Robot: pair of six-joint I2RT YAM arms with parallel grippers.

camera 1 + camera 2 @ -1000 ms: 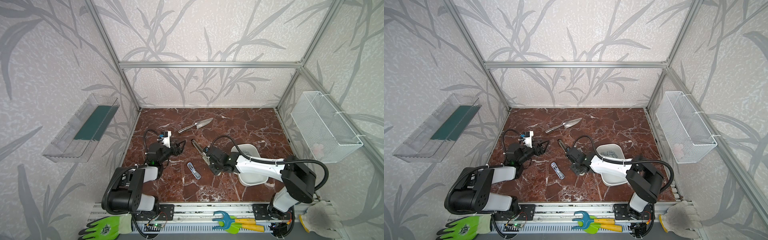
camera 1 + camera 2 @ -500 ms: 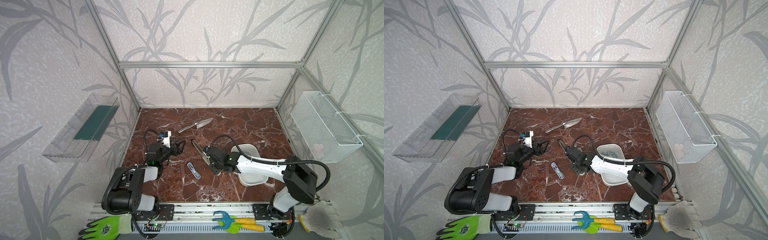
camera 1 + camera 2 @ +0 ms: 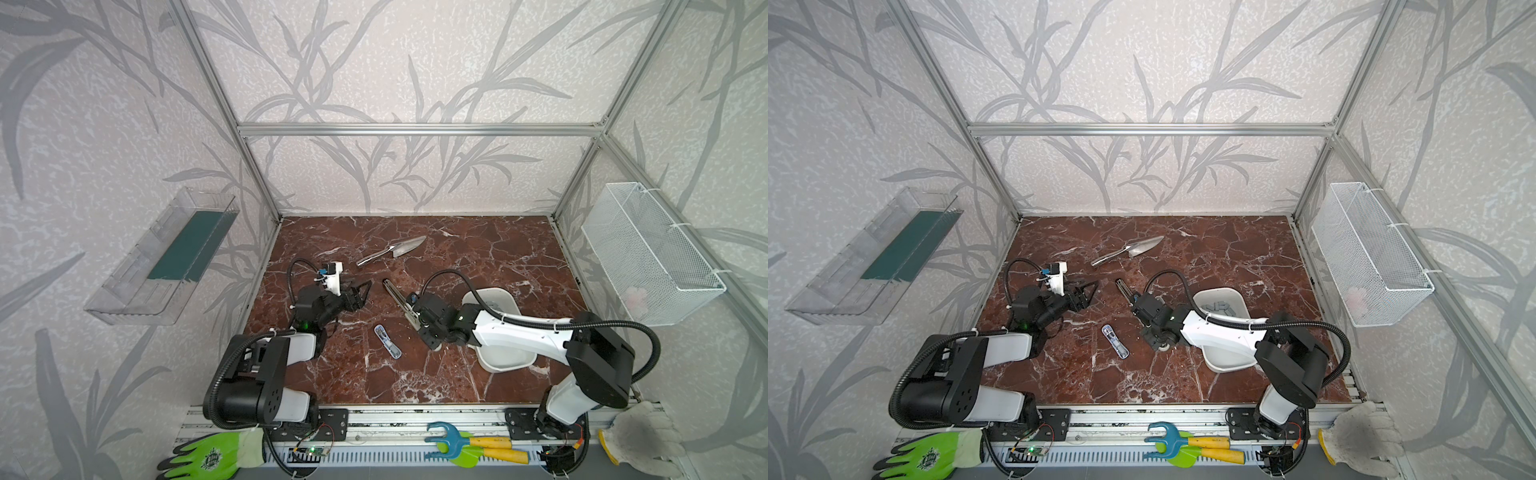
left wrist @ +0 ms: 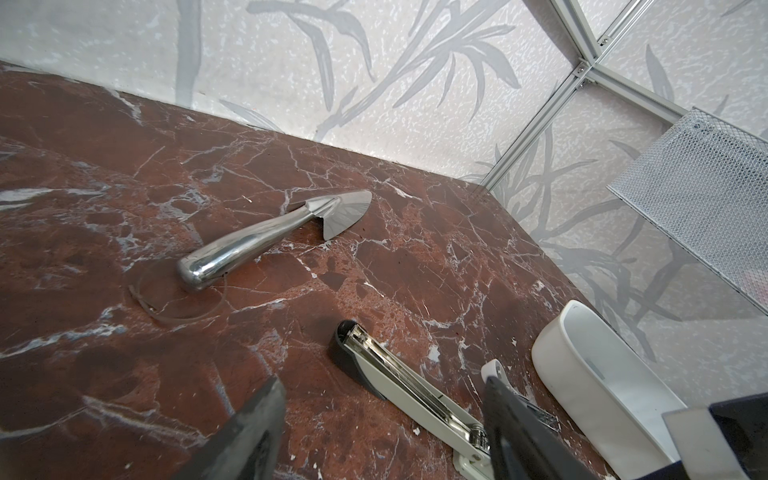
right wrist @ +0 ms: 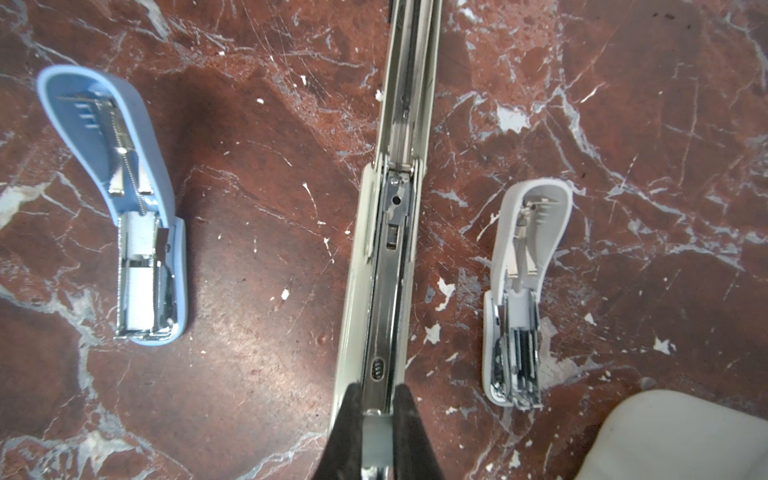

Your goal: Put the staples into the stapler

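Our right jaws pinch a grey staple strip [image 5: 376, 430] over the channel of the open stapler [image 5: 388, 249]. Our left jaws stand apart nearby, above the desk [image 4: 124, 374].

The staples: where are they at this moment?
In a top view, the staples lie inside the white tray on the right of the table, just behind the right arm.

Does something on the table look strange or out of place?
A steel trowel lies near the back of the table: a garden tool, no use for stapling. Beside its handle is a thin loop, band or mark I cannot tell.
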